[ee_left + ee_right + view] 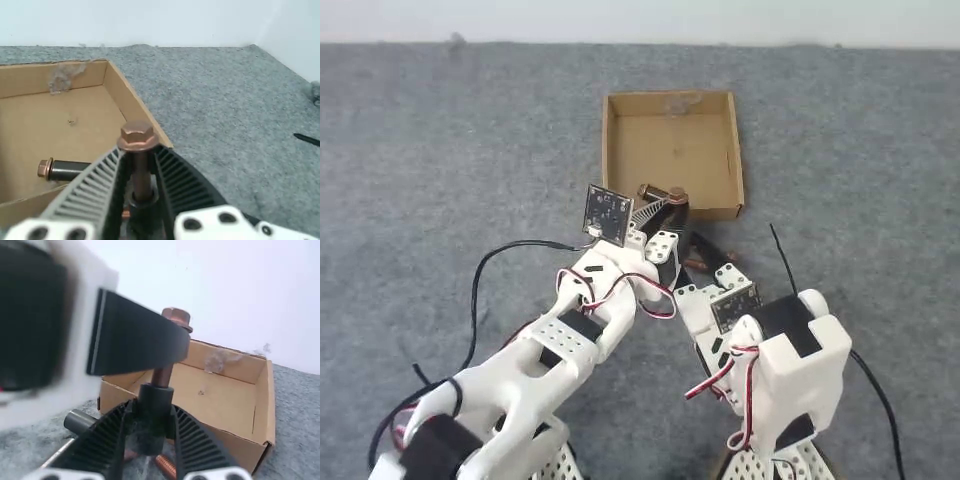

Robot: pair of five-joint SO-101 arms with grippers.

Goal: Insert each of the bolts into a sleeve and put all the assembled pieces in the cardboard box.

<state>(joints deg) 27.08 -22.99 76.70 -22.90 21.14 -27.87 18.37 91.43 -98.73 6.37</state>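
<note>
My left gripper (138, 159) (666, 212) is shut on the shaft of a copper bolt (137, 136) with a hex head, held upright just outside the front wall of the cardboard box (734, 150). The bolt's lower end sits in a black sleeve (154, 407). My right gripper (150, 412) (693, 256) is shut on that sleeve from below. The bolt head (176, 318) sticks up above the left gripper's black finger (135, 342). An assembled piece (61, 170), dark sleeve with a copper head, lies inside the box (125, 95) by its front wall.
On the grey carpet beside my right gripper lie a loose dark sleeve (79, 420) and a copper bolt (167, 466). Both arms crowd the carpet in front of the box (260, 390). A black cable (782, 255) runs to the right.
</note>
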